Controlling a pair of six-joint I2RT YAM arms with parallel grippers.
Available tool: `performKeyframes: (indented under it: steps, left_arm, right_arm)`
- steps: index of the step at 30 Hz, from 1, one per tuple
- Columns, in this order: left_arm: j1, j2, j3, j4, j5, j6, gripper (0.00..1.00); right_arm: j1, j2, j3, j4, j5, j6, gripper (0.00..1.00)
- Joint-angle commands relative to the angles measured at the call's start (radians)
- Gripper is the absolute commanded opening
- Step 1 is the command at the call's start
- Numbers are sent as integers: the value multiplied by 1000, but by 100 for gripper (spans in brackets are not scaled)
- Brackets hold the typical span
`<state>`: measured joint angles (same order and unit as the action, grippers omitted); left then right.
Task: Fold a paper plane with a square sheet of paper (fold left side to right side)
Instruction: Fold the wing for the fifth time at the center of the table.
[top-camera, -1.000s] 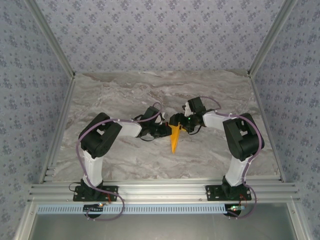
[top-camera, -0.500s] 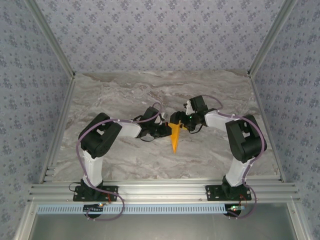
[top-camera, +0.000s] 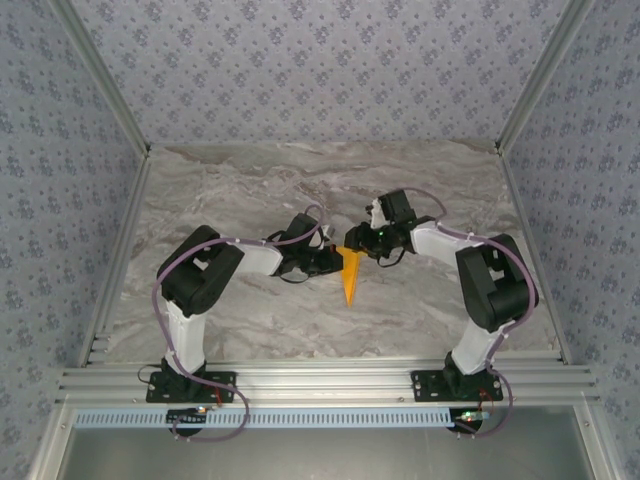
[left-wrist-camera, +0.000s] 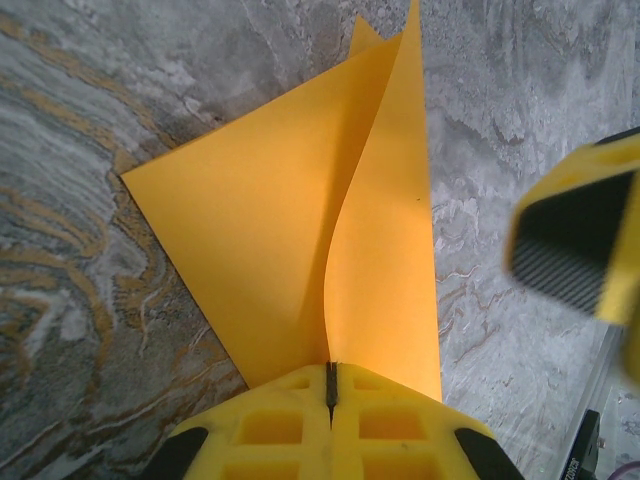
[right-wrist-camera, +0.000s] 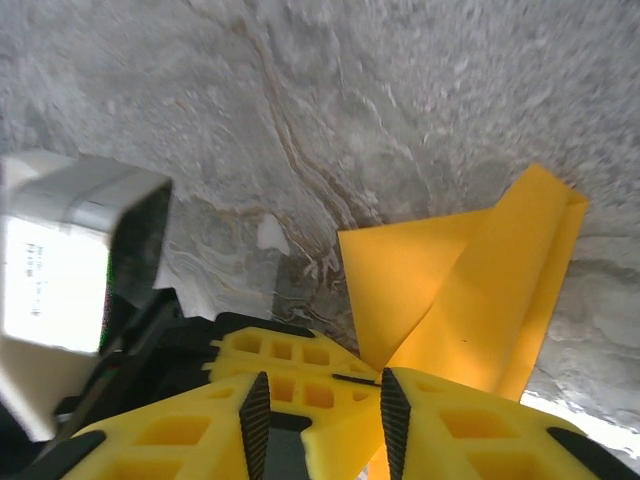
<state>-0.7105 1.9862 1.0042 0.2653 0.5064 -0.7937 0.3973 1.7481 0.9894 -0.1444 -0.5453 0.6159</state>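
The paper plane (top-camera: 349, 278) is a narrow orange-yellow dart in mid-table, with its tip pointing toward the arms. In the left wrist view its folded layers (left-wrist-camera: 290, 220) fan out from my left gripper (left-wrist-camera: 331, 372), which is shut on the paper's wide end. That gripper (top-camera: 336, 262) reaches in from the left. My right gripper (top-camera: 358, 243) comes in from the right at the same end. Its jaws stand apart (right-wrist-camera: 320, 410); the left gripper's yellow fingertips (right-wrist-camera: 290, 362) lie between them and the paper (right-wrist-camera: 470, 290) lies just beyond. One right finger (left-wrist-camera: 575, 240) shows blurred beside the paper.
The marble tabletop (top-camera: 250, 190) is bare around the paper. Aluminium rails (top-camera: 320, 378) run along the near edge, and patterned walls (top-camera: 320, 70) close in the back and sides. Both arm bases (top-camera: 190, 385) sit at the near edge.
The right arm's elbow has swung slightly to the right, while its gripper has stayed at the paper's wide end. The left arm and the paper have kept still.
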Motion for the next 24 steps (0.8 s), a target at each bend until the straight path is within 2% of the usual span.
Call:
performKeyframes:
  steps: [1, 24]
  left_arm:
    - [1, 49, -24, -65, -40, 19, 0]
    - [0, 39, -44, -84, -55, 27, 0]
  right_arm:
    - [19, 48, 47, -40, 8, -1, 37]
    - [20, 126, 10, -74, 71, -31, 28]
